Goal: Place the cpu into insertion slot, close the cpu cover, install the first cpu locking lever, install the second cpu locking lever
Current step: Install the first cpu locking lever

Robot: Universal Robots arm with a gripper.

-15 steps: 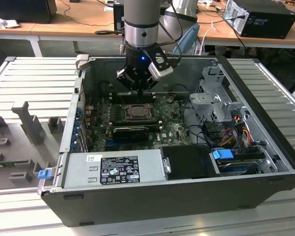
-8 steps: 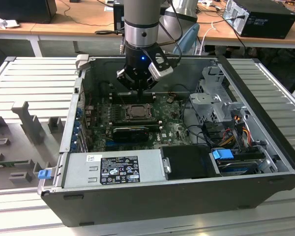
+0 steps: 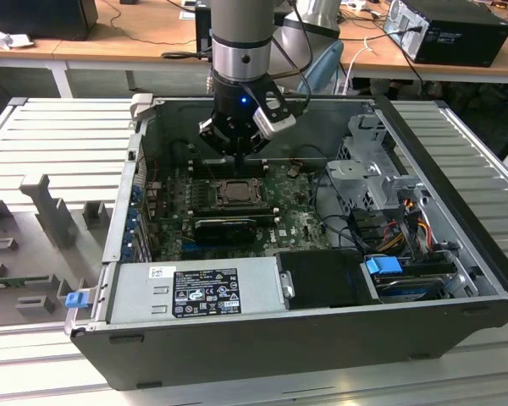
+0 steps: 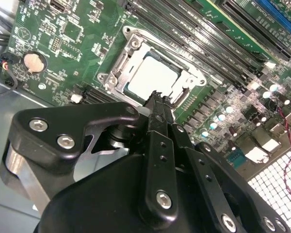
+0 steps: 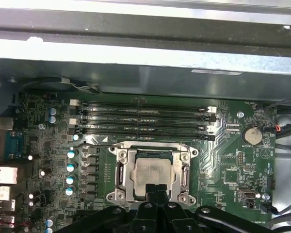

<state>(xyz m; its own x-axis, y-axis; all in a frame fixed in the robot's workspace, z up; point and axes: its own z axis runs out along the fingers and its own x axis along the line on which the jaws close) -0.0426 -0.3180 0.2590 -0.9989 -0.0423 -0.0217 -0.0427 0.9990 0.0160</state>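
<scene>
First wrist view, one cpu point(image 5: 153, 170) framed by one cpu cover point(image 5: 130, 160), jaws closed, empty, just above

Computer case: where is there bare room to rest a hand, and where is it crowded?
Bare: the ribbed table on the exterior view's right of the case, and the flat black cover between the power supply and the blue tab. Crowded: around the cpu by the gripper, and the cabled drive cage.
</scene>
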